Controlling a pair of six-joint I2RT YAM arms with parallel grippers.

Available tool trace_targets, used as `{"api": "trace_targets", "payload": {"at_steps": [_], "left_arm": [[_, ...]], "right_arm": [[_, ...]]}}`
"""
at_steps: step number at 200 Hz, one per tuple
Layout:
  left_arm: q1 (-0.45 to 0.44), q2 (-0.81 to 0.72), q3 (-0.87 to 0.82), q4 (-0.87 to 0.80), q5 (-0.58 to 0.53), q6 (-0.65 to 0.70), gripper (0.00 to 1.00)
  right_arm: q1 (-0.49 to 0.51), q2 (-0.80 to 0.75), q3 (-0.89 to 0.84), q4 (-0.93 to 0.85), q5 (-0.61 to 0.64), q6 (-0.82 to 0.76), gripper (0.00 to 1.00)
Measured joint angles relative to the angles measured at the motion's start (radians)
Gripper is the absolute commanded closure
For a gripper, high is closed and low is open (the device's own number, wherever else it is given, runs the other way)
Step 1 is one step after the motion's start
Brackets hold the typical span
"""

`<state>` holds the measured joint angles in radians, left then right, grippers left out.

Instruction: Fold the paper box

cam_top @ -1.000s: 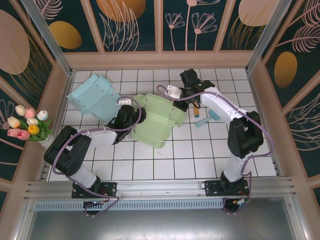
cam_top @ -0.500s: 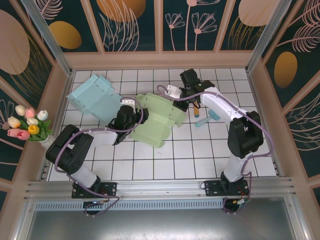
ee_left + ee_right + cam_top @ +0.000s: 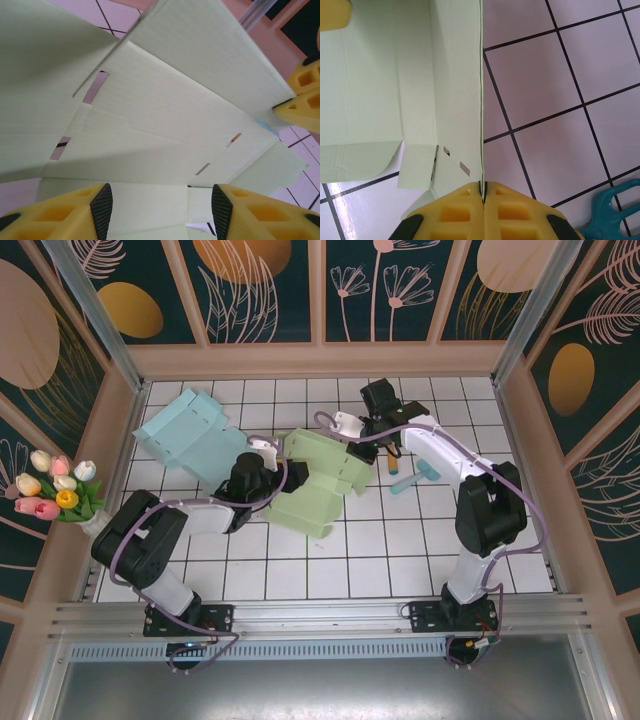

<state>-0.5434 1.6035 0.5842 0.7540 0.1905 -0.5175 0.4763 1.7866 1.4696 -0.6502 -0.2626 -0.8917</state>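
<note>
On the counter (image 3: 420, 550), the green paper box (image 3: 318, 490) lies centrally. From above, the left pincer (image 3: 161, 212) tips are hard to make out; it stands half open and empty. The right pincer (image 3: 483, 192) pinches a wall edge tight.

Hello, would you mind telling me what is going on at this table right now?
Two robot arms are working on a pale green paper box, which lies partly folded on the tiled table. The right gripper is shut on the edge of one raised panel. The left gripper sits at the sheet's other side with its jaws apart. A light blue box blank lies flat nearby.
</note>
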Motion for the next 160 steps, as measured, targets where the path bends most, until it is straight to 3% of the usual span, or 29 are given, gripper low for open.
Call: {"api": "trace_targets", "payload": {"at_steps": [35,85,121,160], "left_arm": [[0.000,-0.197,-0.100,-0.037,-0.084,-0.011,0.43],[0.000,-0.529,-0.235,-0.120,-0.370,-0.055,0.42],[0.001,-0.487,-0.239,-0.156,-0.478,-0.048,0.44],[0.001,-0.389,-0.240,-0.124,-0.485,-0.006,0.46]], "right_arm": [[0.000,-0.002,-0.054,0.061,0.033,-0.012,1.00],[-0.001,-0.094,-0.207,0.193,0.137,-0.074,1.00],[0.019,-0.211,-0.347,0.347,0.210,-0.162,1.00],[0.029,-0.295,-0.472,0.461,0.212,-0.336,1.00]]}}
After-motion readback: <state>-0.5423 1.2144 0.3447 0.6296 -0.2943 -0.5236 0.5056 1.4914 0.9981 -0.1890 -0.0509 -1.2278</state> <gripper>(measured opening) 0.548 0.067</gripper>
